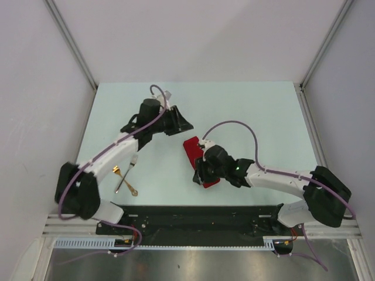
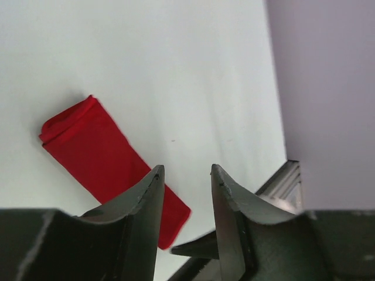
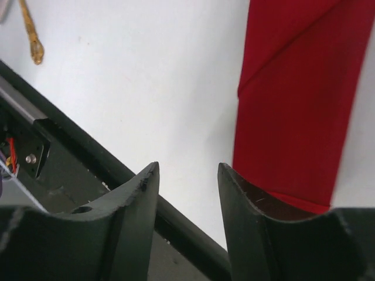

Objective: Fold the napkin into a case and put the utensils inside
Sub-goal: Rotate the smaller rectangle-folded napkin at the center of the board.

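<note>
The red napkin (image 1: 191,146) lies folded into a long narrow strip in the middle of the table. It appears as a slanted band (image 2: 96,155) in the left wrist view and as a band with a diagonal fold line (image 3: 296,105) in the right wrist view. My right gripper (image 1: 200,174) hovers over the strip's near end, open and empty (image 3: 188,165), the cloth just right of its fingers. My left gripper (image 1: 185,125) hangs beyond the strip's far end, open with nothing between the fingers (image 2: 186,170). The gold and silver utensils (image 1: 125,178) lie crossed at the near left, both showing nearly whole.
A black rail (image 1: 193,219) runs along the table's near edge and crosses the right wrist view (image 3: 88,155). Grey walls with metal posts (image 1: 70,44) enclose the table on the left, right and back.
</note>
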You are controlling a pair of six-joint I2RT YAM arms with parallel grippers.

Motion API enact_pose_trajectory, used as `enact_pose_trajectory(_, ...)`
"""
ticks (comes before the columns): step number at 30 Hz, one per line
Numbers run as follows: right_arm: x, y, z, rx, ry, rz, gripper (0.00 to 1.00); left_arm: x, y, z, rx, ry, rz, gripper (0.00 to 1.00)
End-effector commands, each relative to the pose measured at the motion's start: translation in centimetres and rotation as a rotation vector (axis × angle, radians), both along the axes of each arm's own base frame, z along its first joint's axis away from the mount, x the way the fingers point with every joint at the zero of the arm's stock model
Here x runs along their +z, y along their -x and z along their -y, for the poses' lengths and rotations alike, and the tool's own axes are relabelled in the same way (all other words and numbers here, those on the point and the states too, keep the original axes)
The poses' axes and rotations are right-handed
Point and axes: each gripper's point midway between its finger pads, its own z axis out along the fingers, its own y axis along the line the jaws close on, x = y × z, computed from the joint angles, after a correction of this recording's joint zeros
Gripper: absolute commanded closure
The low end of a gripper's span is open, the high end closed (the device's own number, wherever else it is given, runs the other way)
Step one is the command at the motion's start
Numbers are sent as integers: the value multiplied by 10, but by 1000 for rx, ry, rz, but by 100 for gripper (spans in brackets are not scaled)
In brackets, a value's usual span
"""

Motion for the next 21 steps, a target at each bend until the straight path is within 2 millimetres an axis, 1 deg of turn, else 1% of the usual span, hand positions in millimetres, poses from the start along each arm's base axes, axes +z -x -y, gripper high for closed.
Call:
enact_pose_trajectory(1,-7,-4,-25,-129,19,18,55,37,29,-28,22,0,93,57)
enact_pose_trajectory(2,-21,-3,-29,-136,50,6,55,52,36,-34,29,13,130,56)
enact_pose_trajectory(3,-25,-5,-31,-172,63,11,56,54,40,-38,31,11,138,55)
enact_pose_trajectory(4,-27,-3,-38,-168,68,14,58,50,44,-44,38,-7,133,55)
enact_pose_trajectory(5,-37,-4,-37,-180,99,13,59,53,48,-47,39,-12,139,55)
enact_pose_trajectory(6,-41,-3,-38,-184,109,11,60,59,52,-52,43,-11,154,54)
enact_pose_trajectory(7,-45,-1,-38,-196,113,-3,62,57,57,-55,43,-20,151,54)
enact_pose_trajectory(9,-54,1,-31,-225,142,-9,64,63,61,-61,55,-19,170,53)
enact_pose_trajectory(10,-56,1,-26,-246,149,-17,65,61,62,-63,57,-25,169,53)
enact_pose_trajectory(11,-63,4,-18,-260,173,-25,65,62,63,-65,62,-28,171,53)
enact_pose_trajectory(12,-62,3,-12,-280,180,-11,65,62,63,-66,63,-32,173,53)
enact_pose_trajectory(14,-66,3,0,-311,205,-13,65,62,63,-66,58,-33,175,53)
enact_pose_trajectory(15,-71,3,11,-330,230,-6,64,61,63,-66,58,-35,170,53)
enact_pose_trajectory(16,-71,1,20,-348,239,-3,64,61,61,-65,54,-36,167,53)
enact_pose_trajectory(17,-72,-4,27,-371,246,-1,64,61,60,-64,51,-38,168,52)
enact_pose_trajectory(18,-78,-4,39,-386,266,-4,64,60,59,-63,46,-36,164,52)
enact_pose_trajectory(19,-78,-8,46,-403,268,-1,64,62,55,-61,41,-34,169,52)
enact_pose_trajectory(20,-79,-18,56,-433,274,1,64,57,51,-58,35,-37,152,52)
enact_pose_trajectory(21,-84,-22,65,-446,277,2,63,57,50,-53,12,-26,147,54)
